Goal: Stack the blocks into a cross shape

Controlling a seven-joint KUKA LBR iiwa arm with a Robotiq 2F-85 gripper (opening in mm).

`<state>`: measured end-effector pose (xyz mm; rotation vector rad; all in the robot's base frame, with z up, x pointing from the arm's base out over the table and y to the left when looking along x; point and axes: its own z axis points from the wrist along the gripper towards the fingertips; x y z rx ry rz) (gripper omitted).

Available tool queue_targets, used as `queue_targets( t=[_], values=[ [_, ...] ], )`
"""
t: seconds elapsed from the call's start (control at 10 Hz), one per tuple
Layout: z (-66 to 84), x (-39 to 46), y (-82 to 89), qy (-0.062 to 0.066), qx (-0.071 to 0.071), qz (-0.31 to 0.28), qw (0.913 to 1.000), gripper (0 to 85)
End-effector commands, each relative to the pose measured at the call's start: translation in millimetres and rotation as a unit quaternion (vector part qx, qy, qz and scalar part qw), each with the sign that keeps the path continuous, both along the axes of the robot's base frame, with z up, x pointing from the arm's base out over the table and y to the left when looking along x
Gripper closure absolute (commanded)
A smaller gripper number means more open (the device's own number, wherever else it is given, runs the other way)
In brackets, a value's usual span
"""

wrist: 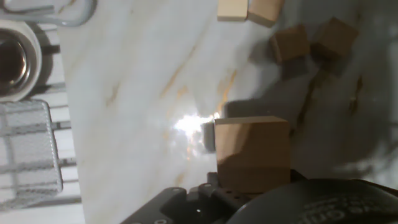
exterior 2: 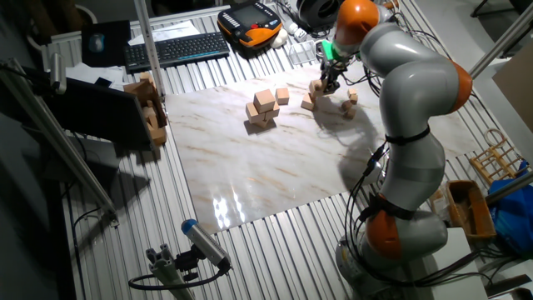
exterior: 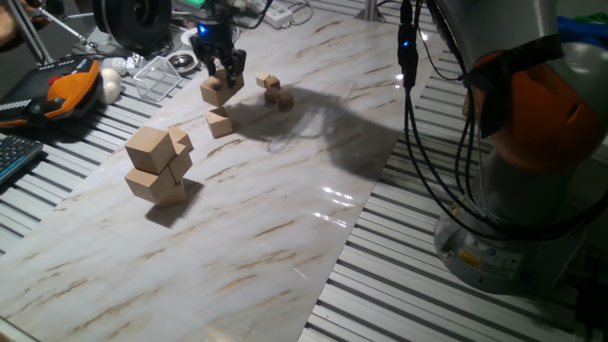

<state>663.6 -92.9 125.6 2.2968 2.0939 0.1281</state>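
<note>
My gripper [exterior: 219, 78] hangs at the far end of the marble sheet, shut on a light-tan wooden block [exterior: 217, 91] held well above the surface. A second block [exterior: 220, 122] of the same size lies on the sheet a little nearer, apart from the held one. From the other fixed view the gripper [exterior 2: 324, 82] holds its block [exterior 2: 317, 87] above and behind the lying block [exterior 2: 308, 103]. In the hand view the held block [wrist: 252, 154] fills the lower middle, and a tan block [wrist: 233, 9] is cut off by the top edge.
Four tiny tan cubes [exterior: 275, 91] lie just right of the gripper. A pile of bigger tan cubes [exterior: 157, 163] stands nearer on the left. A clear wire basket [exterior: 157, 76], an orange pendant [exterior: 71, 85] and a keyboard [exterior: 14, 157] lie off the sheet's left side.
</note>
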Motion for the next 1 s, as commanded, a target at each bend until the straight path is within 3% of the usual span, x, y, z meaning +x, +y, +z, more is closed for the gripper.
queue_targets(
  t=[0.0, 0.1, 0.5, 0.6, 0.7, 0.9],
  values=[
    [-1.6, -1.9, 2.6, -0.005, 0.006, 0.006, 1.0, 85.0],
    [-2.8, -2.7, 3.6, -0.008, 0.012, 0.013, 0.9998, 85.0],
    [-5.7, -3.0, 4.5, -0.012, 0.008, 0.027, 0.9995, 85.0],
    [-5.7, -3.0, 4.5, -0.01, 0.002, 0.031, 0.9995, 85.0],
    [-5.7, -3.0, 4.5, -0.01, -0.013, 0.044, 0.9989, 85.0],
    [-5.7, -3.0, 4.5, -0.006, -0.002, 0.053, 0.9986, 85.0]
  ],
)
